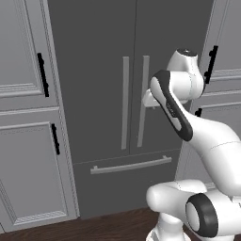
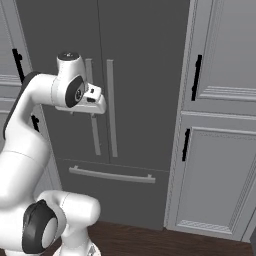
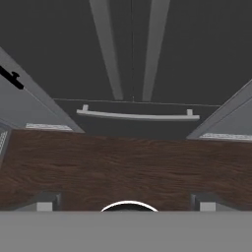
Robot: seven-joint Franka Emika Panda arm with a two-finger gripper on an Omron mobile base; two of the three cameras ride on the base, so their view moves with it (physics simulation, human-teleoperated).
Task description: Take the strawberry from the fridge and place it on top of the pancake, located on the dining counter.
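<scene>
One fridge (image 1: 99,70) is counted, dark grey and closed, at the centre of the scene. Two upper doors are presented on it, and two long vertical handles (image 1: 134,106) are fitted side by side at the middle seam. One bottom drawer (image 1: 127,181) is provided, with one horizontal bar handle (image 1: 131,165). In the left base view, two panelled cabinet doors (image 1: 30,174) are counted left of the fridge, one above the other, with two black handles (image 1: 43,75). In the right base view, two cabinet doors (image 2: 220,170) are counted on the right, also carrying two black handles (image 2: 196,77). One wooden floor (image 3: 123,162) is seen. Two dark fingertips (image 3: 44,203) are counted in the hand view.
</scene>
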